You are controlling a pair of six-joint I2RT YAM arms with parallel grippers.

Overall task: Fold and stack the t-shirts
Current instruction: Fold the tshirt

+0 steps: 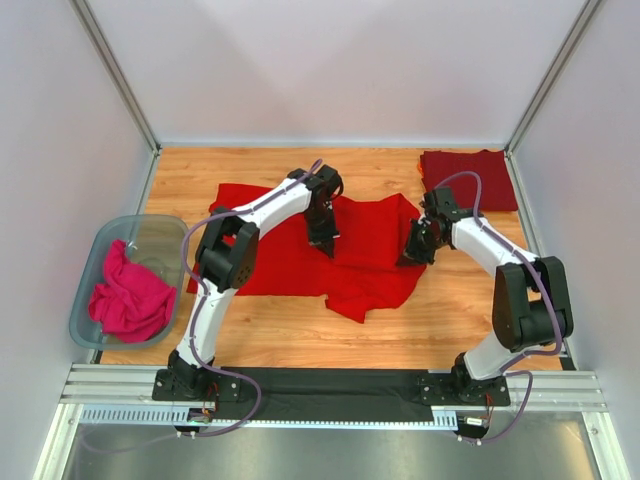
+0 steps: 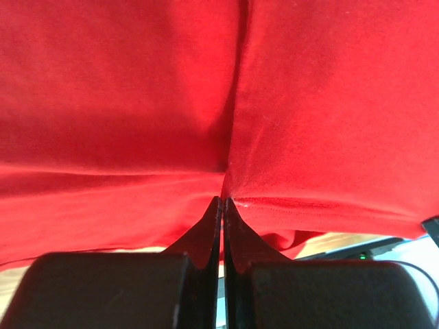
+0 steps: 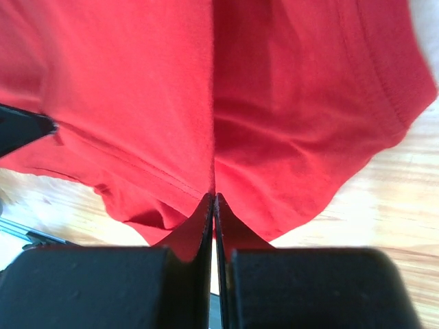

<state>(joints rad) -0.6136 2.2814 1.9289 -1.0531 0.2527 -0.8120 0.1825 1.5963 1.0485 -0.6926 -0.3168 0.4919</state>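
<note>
A bright red t-shirt (image 1: pixel 300 262) lies spread and partly doubled over in the middle of the wooden table. My left gripper (image 1: pixel 325 243) is shut on a pinch of it near its middle; in the left wrist view the gripper (image 2: pixel 223 201) has the red cloth (image 2: pixel 137 103) bunched between its closed tips. My right gripper (image 1: pixel 412 256) is shut on the shirt's right edge; in the right wrist view the gripper (image 3: pixel 213 197) pinches the cloth (image 3: pixel 137 89) near a hemmed edge. A darker maroon t-shirt (image 1: pixel 467 178) lies folded at the back right.
A clear plastic bin (image 1: pixel 155 240) holding a crumpled pink cloth (image 1: pixel 128 296) stands at the left table edge. White walls with metal posts enclose the table. Bare wood (image 1: pixel 400 335) shows in front of the shirt.
</note>
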